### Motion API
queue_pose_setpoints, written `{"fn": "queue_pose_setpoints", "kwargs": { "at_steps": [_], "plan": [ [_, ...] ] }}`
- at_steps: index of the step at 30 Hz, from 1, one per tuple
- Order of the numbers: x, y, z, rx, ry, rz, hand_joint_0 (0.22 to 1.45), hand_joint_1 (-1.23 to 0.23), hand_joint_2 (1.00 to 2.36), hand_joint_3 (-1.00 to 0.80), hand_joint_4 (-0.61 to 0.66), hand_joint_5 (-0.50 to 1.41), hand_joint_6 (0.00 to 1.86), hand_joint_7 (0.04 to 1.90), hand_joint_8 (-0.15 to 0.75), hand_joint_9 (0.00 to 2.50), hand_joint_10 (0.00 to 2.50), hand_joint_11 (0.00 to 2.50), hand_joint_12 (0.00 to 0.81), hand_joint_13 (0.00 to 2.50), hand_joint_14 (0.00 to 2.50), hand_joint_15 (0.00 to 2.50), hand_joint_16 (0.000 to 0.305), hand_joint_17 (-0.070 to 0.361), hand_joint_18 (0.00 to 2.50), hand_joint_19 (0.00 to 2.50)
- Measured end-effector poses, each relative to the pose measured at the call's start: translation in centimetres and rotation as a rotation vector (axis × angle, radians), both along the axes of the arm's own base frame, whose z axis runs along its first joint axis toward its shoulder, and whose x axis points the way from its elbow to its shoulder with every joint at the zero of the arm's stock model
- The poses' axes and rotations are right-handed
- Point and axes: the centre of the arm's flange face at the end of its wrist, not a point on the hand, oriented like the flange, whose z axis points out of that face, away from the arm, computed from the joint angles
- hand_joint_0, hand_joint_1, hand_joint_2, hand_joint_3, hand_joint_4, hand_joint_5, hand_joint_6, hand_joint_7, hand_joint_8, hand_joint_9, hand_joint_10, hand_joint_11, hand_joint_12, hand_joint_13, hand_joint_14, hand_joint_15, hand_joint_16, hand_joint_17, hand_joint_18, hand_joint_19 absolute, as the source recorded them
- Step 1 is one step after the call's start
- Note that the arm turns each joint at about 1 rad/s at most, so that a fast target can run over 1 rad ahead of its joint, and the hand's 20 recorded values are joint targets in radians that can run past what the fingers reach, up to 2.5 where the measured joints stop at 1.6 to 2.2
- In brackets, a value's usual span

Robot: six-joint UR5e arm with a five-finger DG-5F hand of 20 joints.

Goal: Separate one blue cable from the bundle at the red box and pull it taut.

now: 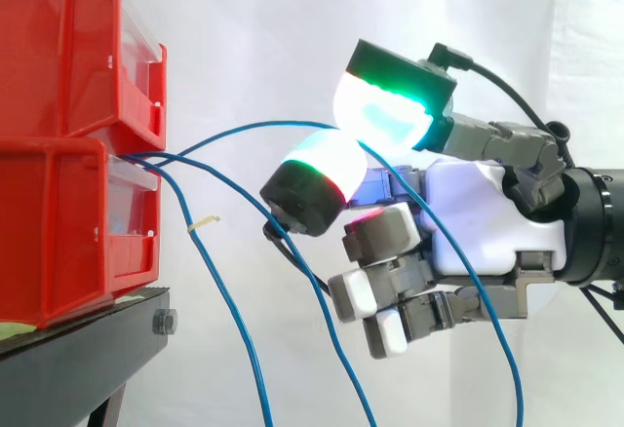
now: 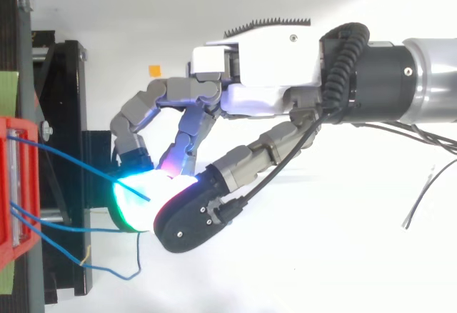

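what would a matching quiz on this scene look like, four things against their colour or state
Things:
1 bins
2 stand
3 cable
4 curtain

Colour or state:
a white, behind everything
b black, under the bins
c blue, pinched between the pads of the hand
d red, stacked one on the other

Pairs: 1-d, 2-b, 3-c, 4-a
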Motion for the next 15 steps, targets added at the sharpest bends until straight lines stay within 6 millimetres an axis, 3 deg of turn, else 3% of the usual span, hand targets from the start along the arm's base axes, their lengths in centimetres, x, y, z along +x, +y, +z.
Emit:
{"fn": "queue_pose_setpoints", "kwargs": {
  "at_steps": [6,15],
  "plan": [
    [-0.15,0.26,-0.4,0.039,0.008,0.001,0.66,-0.79,1.02,-0.11,0.0,-0.18,0.87,1.23,0.441,1.04,0.01,0.32,0.308,0.95,0.02,0.46,0.039,0.088,0.82,0.55],
    [0.14,0.52,-0.18,0.144,-0.011,-0.003,0.66,-0.79,1.02,-0.12,0.01,-0.18,0.87,1.24,0.47,1.04,0.01,0.18,0.317,0.96,0.02,0.46,0.039,0.088,0.82,0.53]
  ]
}}
